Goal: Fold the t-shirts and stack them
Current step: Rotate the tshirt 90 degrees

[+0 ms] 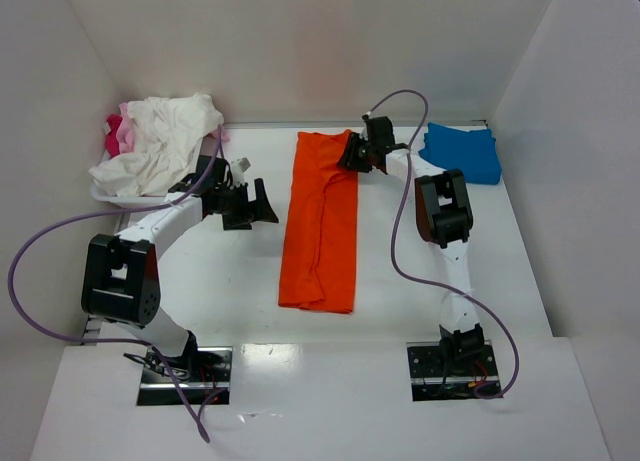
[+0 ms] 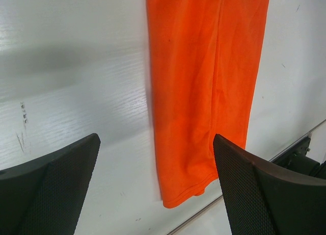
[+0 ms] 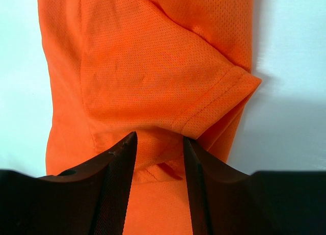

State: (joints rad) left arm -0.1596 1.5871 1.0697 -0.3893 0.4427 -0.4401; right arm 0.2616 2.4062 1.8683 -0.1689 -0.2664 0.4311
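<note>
The bright orange t-shirt (image 1: pixel 320 221) lies in the middle of the table, folded lengthwise into a long strip. My right gripper (image 1: pixel 352 156) is at its far right corner. In the right wrist view the jaws (image 3: pixel 159 138) stand partly apart over the cloth, beside a folded-in sleeve (image 3: pixel 224 87). No cloth is pinched. My left gripper (image 1: pixel 262 203) is wide open and empty, just left of the strip. Its view (image 2: pixel 155 143) shows the shirt's near hem (image 2: pixel 188 189). The blue t-shirt (image 1: pixel 462 151) lies folded at the back right. White (image 1: pixel 165 141) and pink (image 1: pixel 116 133) shirts are heaped at the back left.
The heap sits on a white tray (image 1: pixel 102 193) against the left wall. White walls close in the table on the left, back and right. Both arm bases are bolted at the near edge. Purple cables loop beside each arm.
</note>
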